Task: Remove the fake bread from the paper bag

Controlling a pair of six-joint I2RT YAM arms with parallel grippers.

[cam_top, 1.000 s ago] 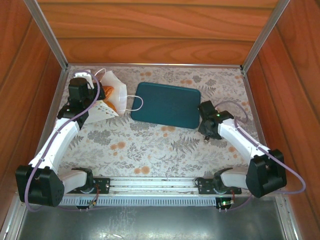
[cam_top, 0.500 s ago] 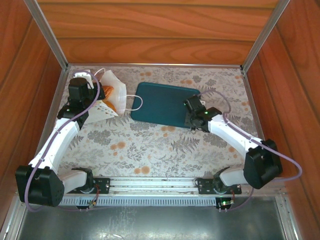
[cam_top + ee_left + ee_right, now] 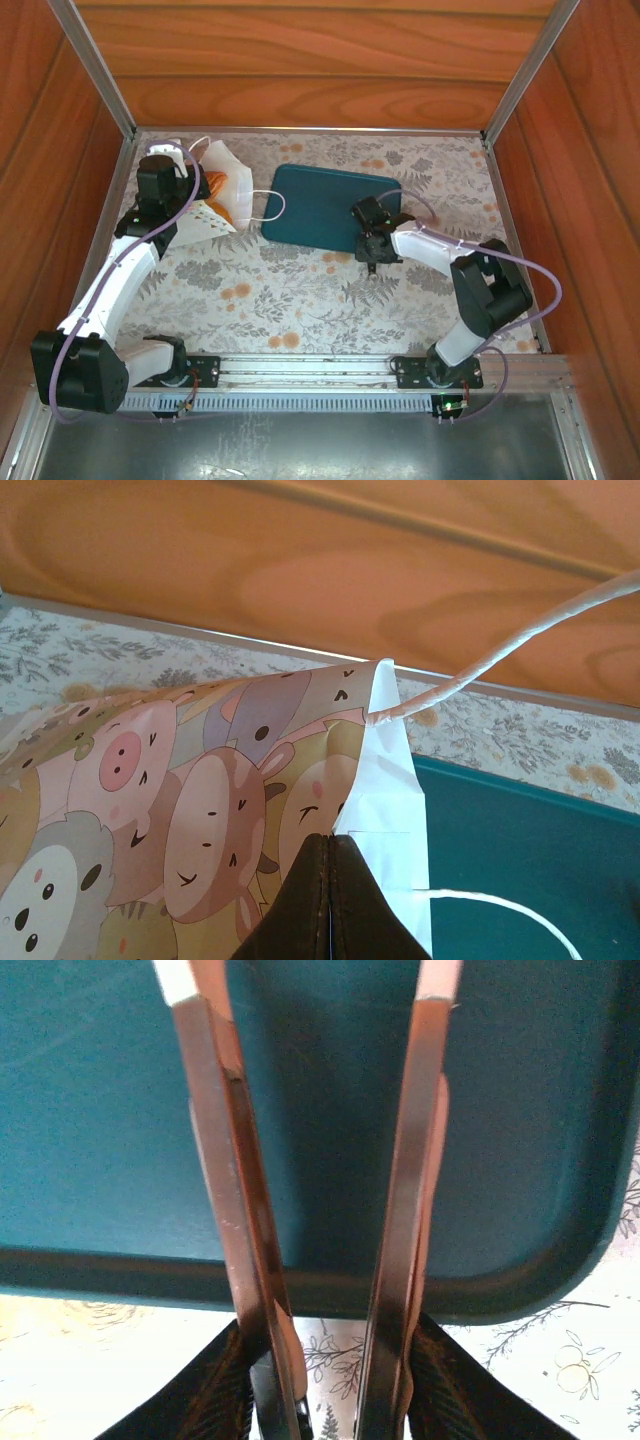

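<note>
Left hand (image 3: 330, 858) pinches the rim of the paper bag (image 3: 230, 192), far left on the bench (image 3: 300, 292); golden bread (image 3: 215, 184) shows inside. Right hand (image 3: 310, 985), fingers spread, is over the near edge of the teal tray (image 3: 320, 205).

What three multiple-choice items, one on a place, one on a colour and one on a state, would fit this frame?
1. Where is the paper bag relative to the tray?
A) on it
B) to its left
C) to its right

2. What colour is the tray?
A) red
B) yellow
C) teal

3. How is the right pincer?
A) open and empty
B) shut on a bun
C) shut on a bag handle

Key:
1 B: the top view shows the bag near the far left corner, beside the tray.
2 C: the top and right wrist views both show the tray as teal.
3 A: the right wrist view shows it spread over the tray's near rim, with nothing held.
</note>
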